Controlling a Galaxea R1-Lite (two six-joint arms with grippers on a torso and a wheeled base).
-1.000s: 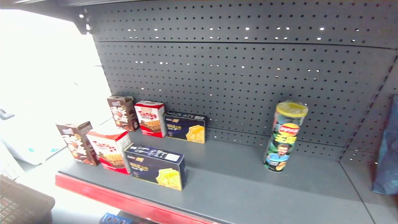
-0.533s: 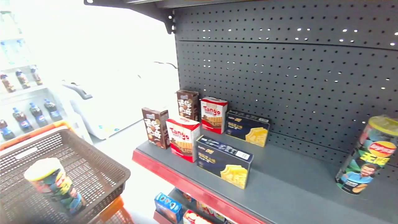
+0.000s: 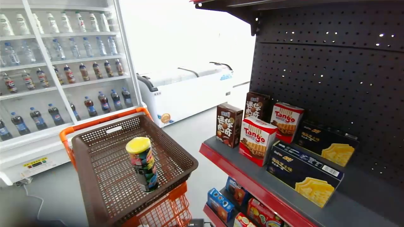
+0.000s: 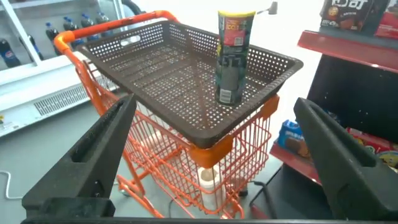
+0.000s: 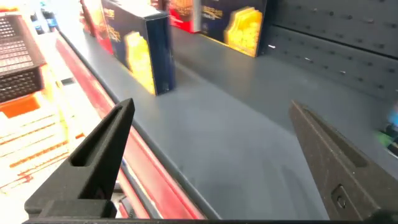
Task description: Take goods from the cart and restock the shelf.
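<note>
Shelf (image 3: 353, 209): grey board with a red front edge and a black perforated back wall. The head view takes in its left end. The right wrist view looks along a bare stretch of it to the right of the boxes.
Cooler (image 3: 63, 63): glass-fronted, rows of bottles, standing behind the cart in the head view.
Chest freezer (image 3: 186, 91): white, between the cooler and the shelf.
Cart (image 3: 94, 123): orange frame, left of the shelf. The left wrist view shows its wire sides under the basket, which the head view mostly hides.
Brown basket (image 3: 181, 151): perforated plastic, sitting on top of the cart.
Left hand (image 4: 216, 106): released, fingers spread wide with nothing between them, held low and near the cart, facing the basket.
Right hand (image 5: 211, 109): released, fingers spread, over the bare shelf board, holding nothing.
Boxes: three pairs stand on the shelf, one box of each pair behind the other. From the left end they are brown (image 3: 228, 124), red-and-white (image 3: 257, 140) and dark blue with a yellow picture (image 3: 303, 176). The right wrist view catches the blue pair from the side.
Lower goods (image 3: 221, 205): blue and red packs on the shelf level below.
Chip can (image 3: 142, 164): yellow lid, upright in the brown basket near its right rim, apart from both hands.
</note>
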